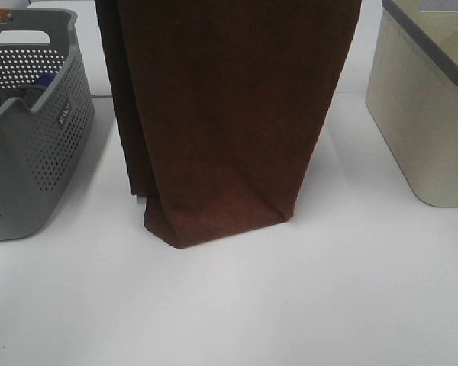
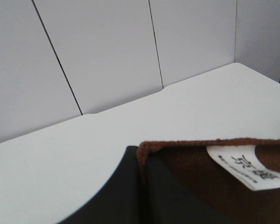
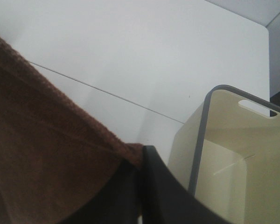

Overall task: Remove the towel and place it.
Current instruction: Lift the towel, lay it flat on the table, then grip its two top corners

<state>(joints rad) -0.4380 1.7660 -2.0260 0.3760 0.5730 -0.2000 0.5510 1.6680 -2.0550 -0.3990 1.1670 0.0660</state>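
The dark brown towel (image 1: 221,114) hangs down the middle of the exterior high view, and its folded lower end rests on the white table (image 1: 229,305). Both grippers are above that view's top edge. In the left wrist view my left gripper (image 2: 143,157) is shut on an upper corner of the towel (image 2: 210,186), close to its white tag (image 2: 247,170). In the right wrist view my right gripper (image 3: 141,161) is shut on the other upper corner of the towel (image 3: 42,154).
A grey perforated basket (image 1: 30,145) with a blue item (image 1: 38,82) inside stands at the left. A beige bin (image 1: 431,107) with a grey rim stands at the right, and the right wrist view shows the beige bin (image 3: 224,163) open just below the gripper.
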